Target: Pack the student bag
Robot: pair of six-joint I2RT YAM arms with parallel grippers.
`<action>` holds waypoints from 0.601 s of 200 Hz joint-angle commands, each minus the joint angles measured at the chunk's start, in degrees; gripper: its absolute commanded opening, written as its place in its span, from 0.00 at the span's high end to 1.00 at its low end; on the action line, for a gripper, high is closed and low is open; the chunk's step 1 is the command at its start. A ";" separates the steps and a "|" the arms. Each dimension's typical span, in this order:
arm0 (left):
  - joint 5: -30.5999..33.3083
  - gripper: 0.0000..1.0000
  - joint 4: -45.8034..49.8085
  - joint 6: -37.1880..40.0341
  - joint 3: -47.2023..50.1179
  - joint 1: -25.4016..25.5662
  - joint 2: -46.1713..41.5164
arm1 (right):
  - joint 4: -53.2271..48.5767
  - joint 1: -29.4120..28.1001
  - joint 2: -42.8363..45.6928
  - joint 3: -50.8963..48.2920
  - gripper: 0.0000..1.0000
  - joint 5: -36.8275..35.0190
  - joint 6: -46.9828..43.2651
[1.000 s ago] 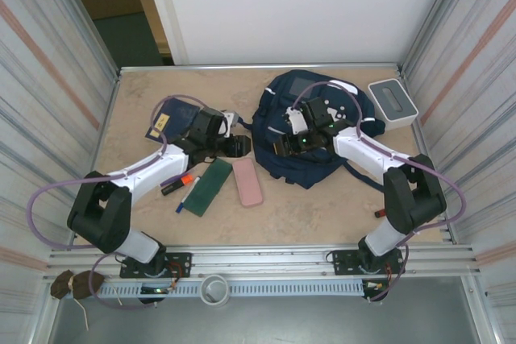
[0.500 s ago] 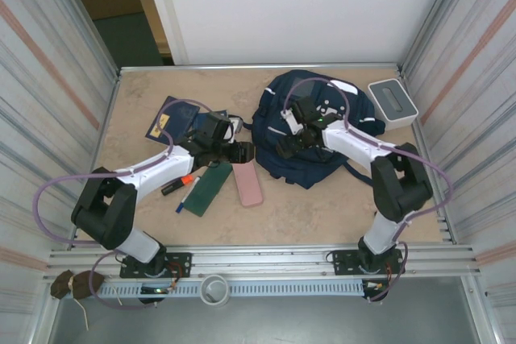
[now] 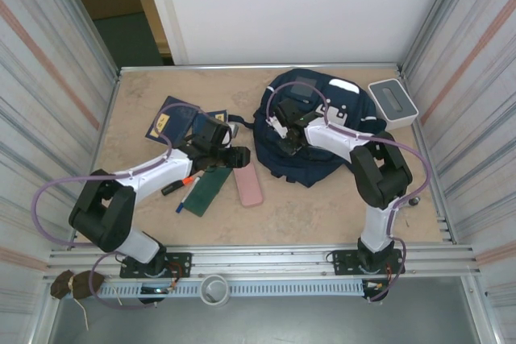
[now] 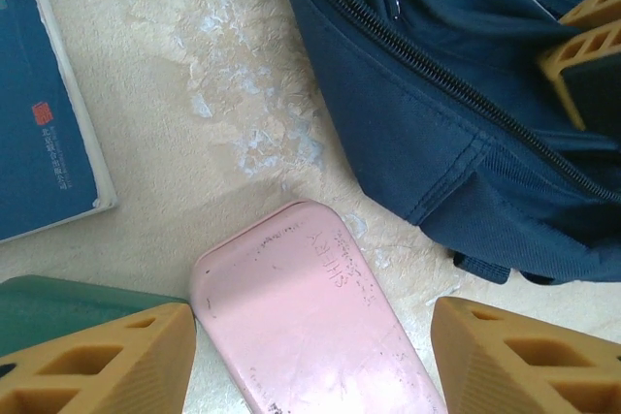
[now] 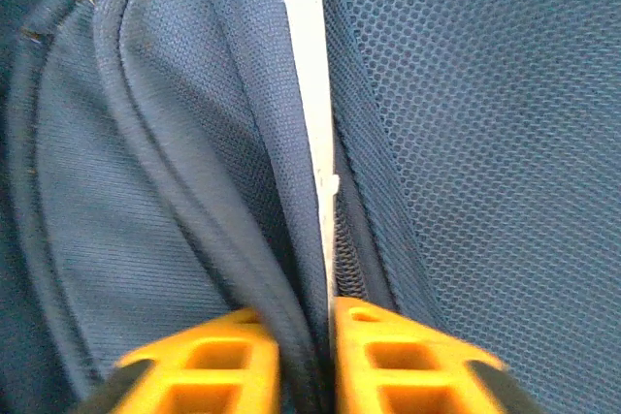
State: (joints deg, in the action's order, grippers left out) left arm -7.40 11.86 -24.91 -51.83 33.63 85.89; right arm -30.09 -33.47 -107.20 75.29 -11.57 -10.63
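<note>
The right gripper [image 5: 306, 356] pinches a seam of the student bag [image 3: 282, 94], right of centre on the table [image 3: 322, 215], perhaps to open it; the left gripper [image 4: 310, 346], jaws spread over the pink case [image 4: 291, 288], should grasp it next.

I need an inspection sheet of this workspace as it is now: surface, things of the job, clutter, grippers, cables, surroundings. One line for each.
Surface: beige table, whitish scuffed patch beside the bag.
Job's things: student bag, navy, lying flat just right of centre.
Clutter: pink case, green flat case, two markers and blue books loose left of the bag; white-grey box in the far right corner.
Grippers: left gripper over the pink case, jaws open; right gripper jaws shut on a fold of the bag's fabric.
Cables: purple cable along each arm; the right one arcs over the bag.
Surroundings: corrugated metal walls both sides, white panel behind.
</note>
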 commanded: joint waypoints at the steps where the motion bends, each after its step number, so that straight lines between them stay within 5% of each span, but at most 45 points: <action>1: 0.65 0.34 0.62 -0.15 0.38 0.30 -2.70 | -1.64 0.02 5.38 2.17 1.00 -3.61 -0.88; 73: -6.16 0.26 -1.87 -4.20 -1.89 2.35 -5.52 | -9.39 3.89 14.75 14.62 1.00 8.14 6.29; 120: -3.77 0.24 -2.27 -4.71 -3.93 2.65 -2.30 | -13.74 7.96 13.85 19.70 1.00 14.96 10.20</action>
State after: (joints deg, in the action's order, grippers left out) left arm -12.19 10.22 -28.62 -53.82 36.36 82.19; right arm -41.71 -27.35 -94.67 91.53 -3.09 -4.58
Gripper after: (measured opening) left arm 0.755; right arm 0.055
